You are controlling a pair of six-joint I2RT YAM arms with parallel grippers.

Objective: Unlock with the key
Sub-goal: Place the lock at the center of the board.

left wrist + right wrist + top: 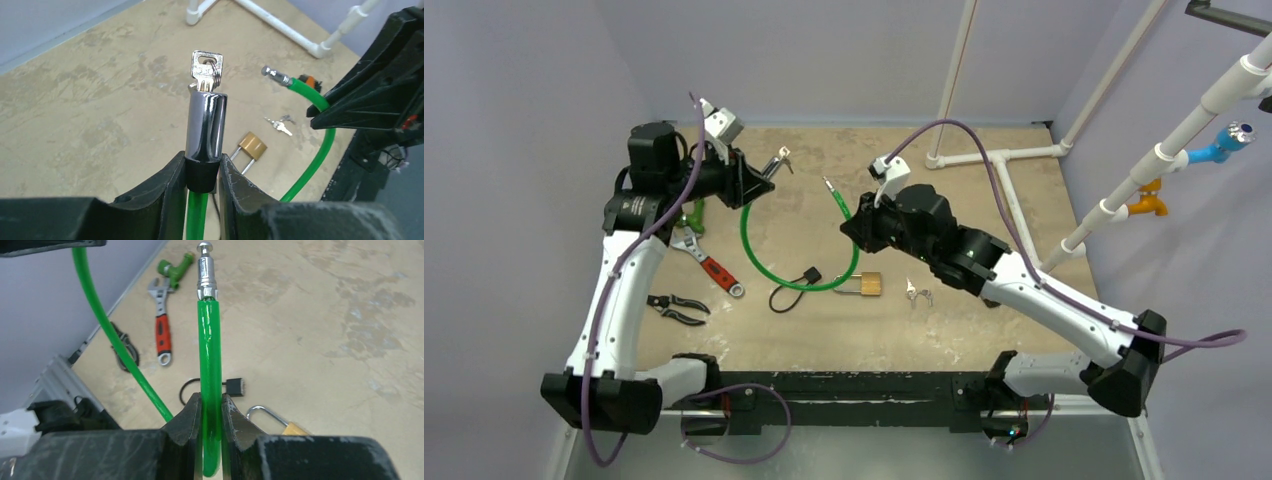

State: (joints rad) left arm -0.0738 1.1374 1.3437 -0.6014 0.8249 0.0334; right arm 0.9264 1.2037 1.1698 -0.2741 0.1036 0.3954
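Note:
The green cable lock arcs between both arms above the table. My left gripper is shut on the black collar of its chrome lock barrel. A silver key stands in the barrel's top, on a ring. My right gripper is shut on the green cable a little below its metal pin end. The pin is out of the barrel, a short gap apart. In the top view the left gripper faces the right gripper.
A brass padlock with closed shackle, loose keys and a small black cable lock lie mid-table. A red-handled wrench, pliers and green nozzle lie left. White PVC pipes stand at the back right.

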